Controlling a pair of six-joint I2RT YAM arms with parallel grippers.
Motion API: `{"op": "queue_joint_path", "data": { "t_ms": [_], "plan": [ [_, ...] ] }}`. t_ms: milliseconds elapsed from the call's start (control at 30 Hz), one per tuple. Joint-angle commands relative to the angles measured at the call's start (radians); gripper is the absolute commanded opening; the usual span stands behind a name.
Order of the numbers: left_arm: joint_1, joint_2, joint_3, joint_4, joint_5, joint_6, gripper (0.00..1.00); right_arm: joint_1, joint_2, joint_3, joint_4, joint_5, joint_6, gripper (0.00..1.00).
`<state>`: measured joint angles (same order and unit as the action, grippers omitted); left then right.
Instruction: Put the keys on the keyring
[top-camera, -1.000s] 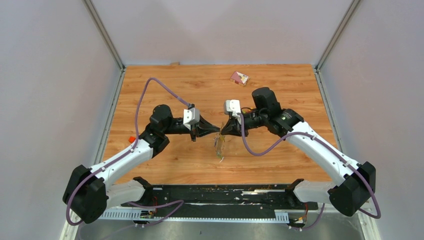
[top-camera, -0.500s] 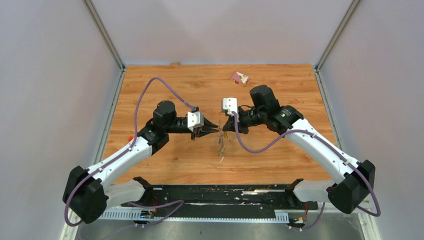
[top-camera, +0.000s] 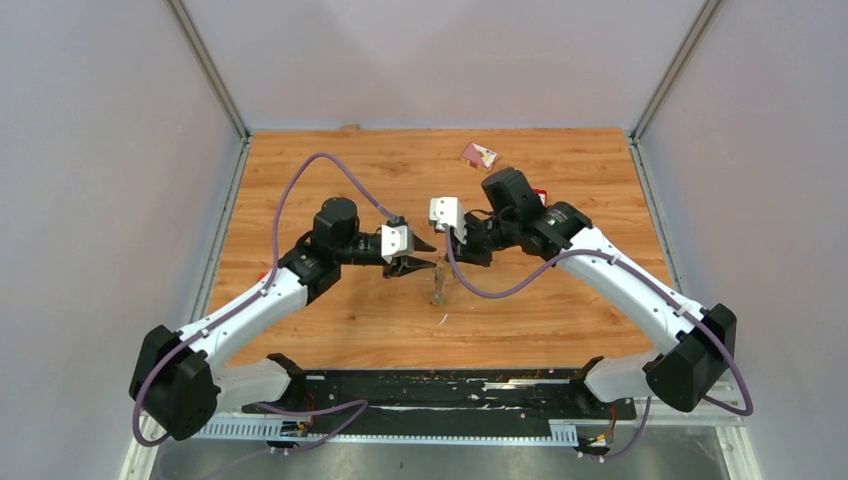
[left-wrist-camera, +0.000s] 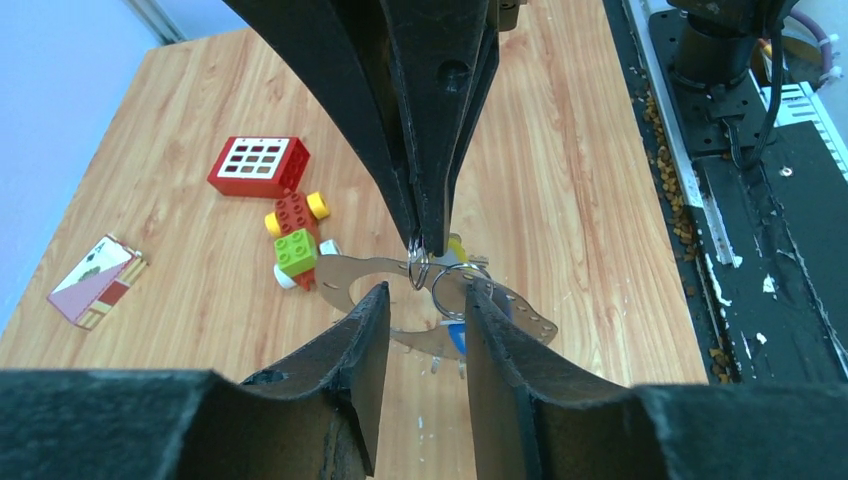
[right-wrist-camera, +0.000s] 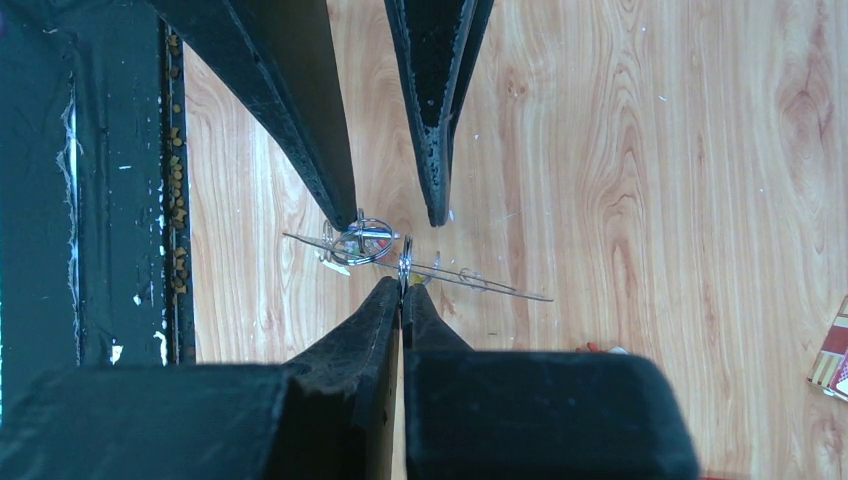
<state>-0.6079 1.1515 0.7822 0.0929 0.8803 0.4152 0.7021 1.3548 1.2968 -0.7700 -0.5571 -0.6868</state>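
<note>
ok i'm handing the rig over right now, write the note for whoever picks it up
Right gripper: shut on a small wire ring at the wide flat grey metal keyring, holding it up over the wooden table.
Left gripper: open, fingers either side of the loop, gripping nothing.
Tiny silvery keys: bunched on small wire rings against the loop, beside the right tips; one yellow tag shows.
Done: cannot tell whether any key is threaded on.
Left: check that, then thread whatever is loose.
</note>
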Motion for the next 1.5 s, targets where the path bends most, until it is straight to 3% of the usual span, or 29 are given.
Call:
{"op": "queue_joint_path", "data": {
  "t_ms": [0,300,967,1133,1233,1367,1467],
  "plan": [
    [-0.006,0.016,0.037,0.053,0.006,-0.004,0.39,0.012,0.003,0.056,0.006,0.004,-0.007,0.00],
    [-0.009,0.043,0.029,0.132,0.028,-0.067,0.23,0.014,0.008,0.047,0.023,-0.009,0.001,0.00],
    [-0.014,0.069,0.009,0.168,0.043,-0.091,0.20,0.016,-0.006,0.024,0.050,-0.018,0.004,0.00],
    [-0.015,0.074,0.013,0.171,0.046,-0.100,0.11,0.016,-0.004,0.020,0.054,-0.020,0.004,0.00],
    [-0.015,0.076,0.015,0.172,0.046,-0.104,0.01,0.015,-0.003,0.013,0.059,-0.022,0.004,0.00],
    [-0.015,0.064,0.006,0.190,0.042,-0.129,0.00,0.014,-0.007,0.001,0.068,-0.016,0.005,0.00],
    [-0.014,0.034,-0.026,0.251,0.032,-0.164,0.00,0.013,-0.021,-0.018,0.078,-0.003,0.009,0.10]
  ]
}}
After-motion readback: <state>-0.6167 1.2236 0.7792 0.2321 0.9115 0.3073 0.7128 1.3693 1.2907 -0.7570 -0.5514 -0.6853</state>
